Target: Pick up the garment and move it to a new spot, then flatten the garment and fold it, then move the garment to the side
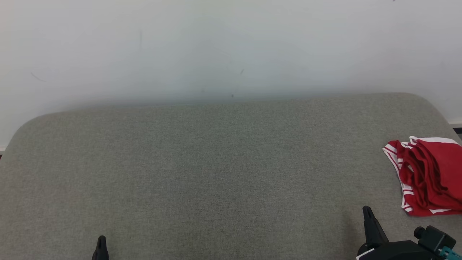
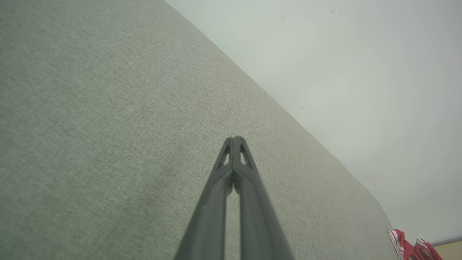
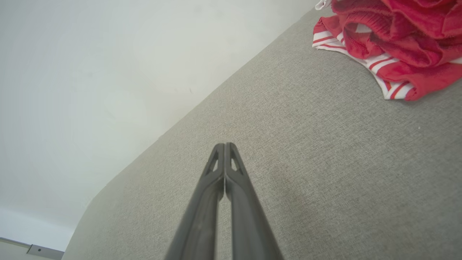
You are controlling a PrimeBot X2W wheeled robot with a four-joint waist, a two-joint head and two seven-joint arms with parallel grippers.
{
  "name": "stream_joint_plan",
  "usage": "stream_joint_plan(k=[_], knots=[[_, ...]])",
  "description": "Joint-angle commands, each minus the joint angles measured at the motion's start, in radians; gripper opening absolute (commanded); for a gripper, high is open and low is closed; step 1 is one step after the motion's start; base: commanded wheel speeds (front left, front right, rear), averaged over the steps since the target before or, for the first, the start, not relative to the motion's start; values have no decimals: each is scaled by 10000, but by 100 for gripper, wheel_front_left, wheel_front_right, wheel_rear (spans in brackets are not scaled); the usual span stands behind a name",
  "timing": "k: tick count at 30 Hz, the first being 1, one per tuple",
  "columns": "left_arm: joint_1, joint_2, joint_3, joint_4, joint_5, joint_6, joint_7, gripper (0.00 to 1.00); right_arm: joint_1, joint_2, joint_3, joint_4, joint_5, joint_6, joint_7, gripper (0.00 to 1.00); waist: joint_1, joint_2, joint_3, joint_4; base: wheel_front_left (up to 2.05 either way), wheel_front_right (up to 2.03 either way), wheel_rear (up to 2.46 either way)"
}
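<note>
Red garment (image 1: 431,173) with white stripes, grey woven cushion (image 1: 216,173), pale white wall (image 1: 216,47), dark grippers

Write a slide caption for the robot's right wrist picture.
Shut right hand over a grey fabric surface; a bunched red garment with white stripes lies ahead at the view's upper right.

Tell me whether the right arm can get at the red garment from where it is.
Probably yes. The right gripper is shut, near the red garment but not touching it, with only bare grey upholstery between them. It must open first. The garment's far side runs off the head view.
</note>
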Motion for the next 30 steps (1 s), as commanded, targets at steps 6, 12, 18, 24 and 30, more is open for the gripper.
stream_joint_plan(k=[6,12,18,24,30], knots=[[-378,53,46,-162,-1016,-76,226,0,-255,38,-171,-271,1000,-8,228,0,-1,0,32,25,0,0,0],[-500,57,65,-177,-1771,-84,422,0,-293,71,-281,-379,1777,-10,414,0,-1,0,63,48,0,0,0],[-604,60,82,-190,-2491,-105,599,0,-325,103,-387,-481,2499,-11,592,0,-1,0,95,72,0,0,0],[-718,63,99,-206,-3168,-128,776,0,-347,132,-487,-581,3185,-11,764,0,-1,0,126,96,0,0,0],[-813,66,112,-214,-3810,-151,934,0,-369,160,-581,-670,3837,-12,926,0,-1,0,157,119,0,0,0]])
